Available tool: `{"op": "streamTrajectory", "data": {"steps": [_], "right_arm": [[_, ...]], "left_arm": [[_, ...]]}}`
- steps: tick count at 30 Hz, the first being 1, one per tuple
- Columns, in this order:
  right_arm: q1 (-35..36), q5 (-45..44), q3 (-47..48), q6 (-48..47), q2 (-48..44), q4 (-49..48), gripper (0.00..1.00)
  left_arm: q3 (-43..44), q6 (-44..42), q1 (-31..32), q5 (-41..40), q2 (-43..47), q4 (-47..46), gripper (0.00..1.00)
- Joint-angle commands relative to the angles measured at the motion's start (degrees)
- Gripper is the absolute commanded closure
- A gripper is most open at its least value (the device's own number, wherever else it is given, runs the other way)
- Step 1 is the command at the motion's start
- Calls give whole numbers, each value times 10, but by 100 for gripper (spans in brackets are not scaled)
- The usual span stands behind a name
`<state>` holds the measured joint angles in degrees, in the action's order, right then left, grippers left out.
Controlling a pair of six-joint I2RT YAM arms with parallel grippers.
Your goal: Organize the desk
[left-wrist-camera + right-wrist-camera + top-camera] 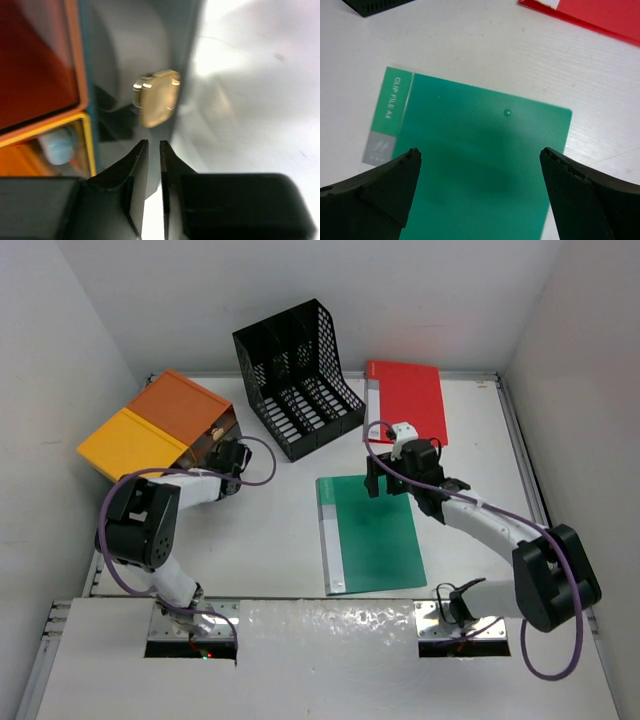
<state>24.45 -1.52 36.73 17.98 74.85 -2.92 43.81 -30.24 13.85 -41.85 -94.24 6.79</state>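
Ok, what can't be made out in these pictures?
- Left wrist view: blur. The pale blue thing behind the translucent front of the orange-yellow drawer box cannot be identified.
- Top view: the left gripper is hidden under the arm's own wrist.
- Right wrist view: the flat red folder is cut off by the top edge. The grey label print on the flat green clip file is too small to read.

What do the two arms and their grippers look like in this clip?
Both arms share one build: white tubular links between bulky black joint housings, seen on the left arm and right arm. A purple cable loops along each. The left gripper and right gripper have black, wedge-shaped fingers. No markings are legible.
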Motion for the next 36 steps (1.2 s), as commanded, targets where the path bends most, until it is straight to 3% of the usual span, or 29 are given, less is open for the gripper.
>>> {"op": "streamTrajectory", "data": {"steps": [1,3,7,10,12,16,17,28,36], "right_arm": [[-4,-17,58,-84,31,-48,1],[-5,-62,110,-209,75,-41,3],[-5,-129,163,-370,166,-116,35],[-6,-136,191,-465,242,-147,47],[-5,-149,178,-537,284,-185,48],[-10,-141,116,-630,324,-396,49],[-13,-131,107,-655,330,-411,49],[-41,-29,146,-661,419,-423,44],[-50,20,130,-744,485,-535,44]], "left_arm": [[14,-4,14,83,49,60,85],[21,4,34,158,69,95,81],[60,15,40,329,119,201,77],[73,17,40,381,149,235,75],[71,19,39,390,169,242,74],[64,23,39,387,186,242,73],[65,25,39,387,187,242,73],[79,27,39,368,182,227,71],[100,33,38,349,161,226,70]]}}
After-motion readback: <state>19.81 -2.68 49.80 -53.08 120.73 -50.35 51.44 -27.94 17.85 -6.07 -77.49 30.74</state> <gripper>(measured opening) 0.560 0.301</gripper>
